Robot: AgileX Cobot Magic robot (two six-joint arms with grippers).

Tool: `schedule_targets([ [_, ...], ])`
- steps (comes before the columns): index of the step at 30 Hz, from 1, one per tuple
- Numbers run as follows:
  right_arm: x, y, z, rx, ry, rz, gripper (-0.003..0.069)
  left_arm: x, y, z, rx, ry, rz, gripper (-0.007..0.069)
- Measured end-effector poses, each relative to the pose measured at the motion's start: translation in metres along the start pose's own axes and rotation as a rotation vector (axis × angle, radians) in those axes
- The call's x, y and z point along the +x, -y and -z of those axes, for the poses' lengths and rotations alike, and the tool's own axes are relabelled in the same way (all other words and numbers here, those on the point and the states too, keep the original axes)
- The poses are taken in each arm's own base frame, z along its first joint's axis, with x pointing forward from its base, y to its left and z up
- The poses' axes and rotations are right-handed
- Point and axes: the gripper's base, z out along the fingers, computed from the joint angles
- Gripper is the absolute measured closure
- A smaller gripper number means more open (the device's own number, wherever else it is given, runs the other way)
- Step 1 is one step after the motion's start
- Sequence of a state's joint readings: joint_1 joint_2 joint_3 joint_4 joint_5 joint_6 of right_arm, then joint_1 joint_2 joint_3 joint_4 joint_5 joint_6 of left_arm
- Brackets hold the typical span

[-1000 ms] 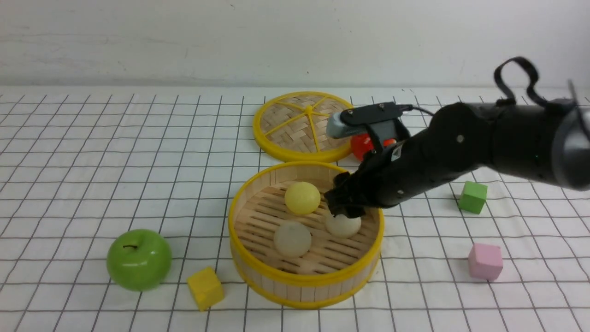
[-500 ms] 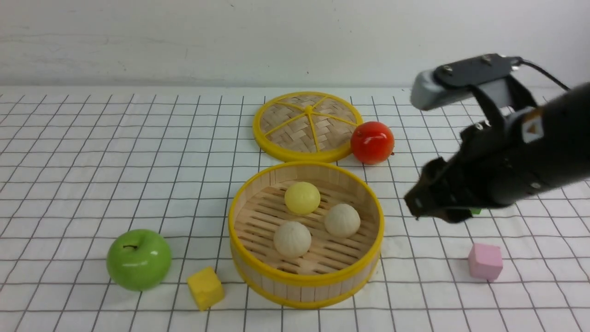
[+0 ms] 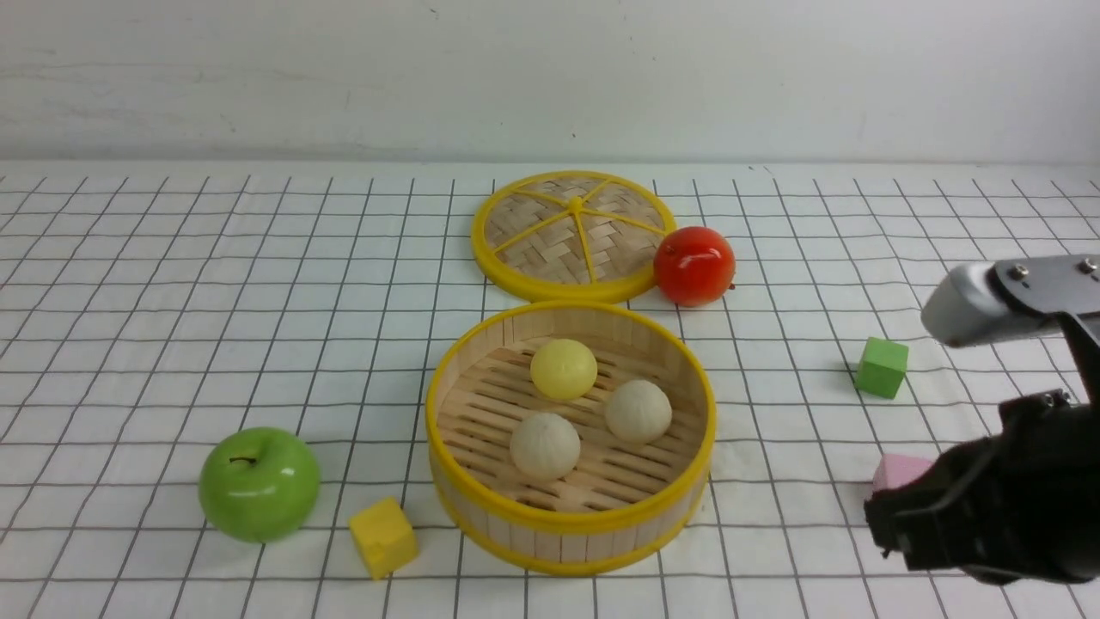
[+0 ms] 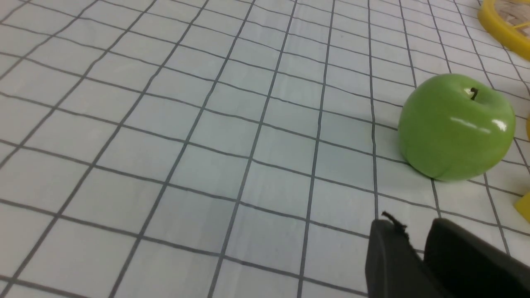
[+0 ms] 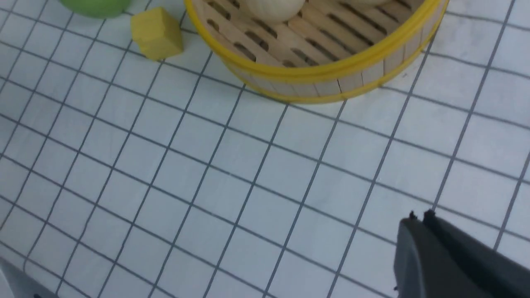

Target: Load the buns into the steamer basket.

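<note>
The steamer basket (image 3: 567,520) stands mid-table. Three buns lie on its slatted floor: a pale yellow one (image 3: 563,369) at the back, a cream one (image 3: 638,411) to the right and a cream one (image 3: 545,445) in front. My right gripper (image 3: 894,533) is raised at the front right, well clear of the basket, shut and empty (image 5: 420,215). The right wrist view shows the basket's near wall (image 5: 331,74) and part of one cream bun (image 5: 269,8). My left gripper (image 4: 410,225) is part open and empty, near the green apple, and out of the front view.
A green apple (image 3: 259,484) and a yellow cube (image 3: 383,536) lie left of the basket. The woven lid (image 3: 571,232) and a red apple (image 3: 693,265) lie behind it. A green cube (image 3: 881,367) and a pink cube (image 3: 898,471), half hidden by my right gripper, lie on the right.
My right arm has pulled out of the basket and swung right and up to the front right. The cream bun it was over stays in the basket. The buns have not moved.
</note>
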State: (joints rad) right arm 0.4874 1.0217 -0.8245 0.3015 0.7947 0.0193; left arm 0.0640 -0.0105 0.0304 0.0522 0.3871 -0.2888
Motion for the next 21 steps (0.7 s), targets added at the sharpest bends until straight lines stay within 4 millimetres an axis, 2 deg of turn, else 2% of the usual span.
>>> schedule_targets([
  [4, 0.004, -0.001, 0.0, -0.001, -0.029, 0.007, 0.0678, 0.0, 0.0, 0.0, 0.0, 0.0, 0.0, 0.0491],
  [8, 0.004, -0.001, 0.014, 0.029, 0.048, 0.092, 0.0676, 0.0, 0.0, 0.0, -0.001, 0.0, 0.0, 0.0485],
  [10, 0.004, 0.006, 0.036, 0.108, 0.158, 0.183, 0.0674, 0.0, 0.0, 0.0, -0.001, 0.0, 0.0, 0.048],
  [12, 0.006, 0.009, 0.044, 0.143, 0.194, 0.208, 0.0674, 0.0, 0.0, 0.0, -0.001, 0.0, 0.0, 0.048],
  [13, 0.009, 0.013, 0.059, 0.193, 0.254, 0.231, 0.0672, 0.0, 0.0, 0.0, -0.001, 0.0, 0.0, 0.0478],
  [15, 0.012, 0.015, 0.064, 0.219, 0.283, 0.245, 0.0671, 0.0, 0.0, 0.0, -0.001, 0.0, 0.0, 0.0477],
  [18, 0.027, 0.029, 0.076, 0.313, 0.383, 0.203, 0.0669, 0.0, 0.0, 0.0, -0.002, 0.0, 0.001, 0.0472],
  [21, 0.054, 0.046, 0.077, 0.393, 0.485, 0.096, 0.0669, 0.0, 0.0, 0.0, -0.002, 0.0, 0.001, 0.0468],
])
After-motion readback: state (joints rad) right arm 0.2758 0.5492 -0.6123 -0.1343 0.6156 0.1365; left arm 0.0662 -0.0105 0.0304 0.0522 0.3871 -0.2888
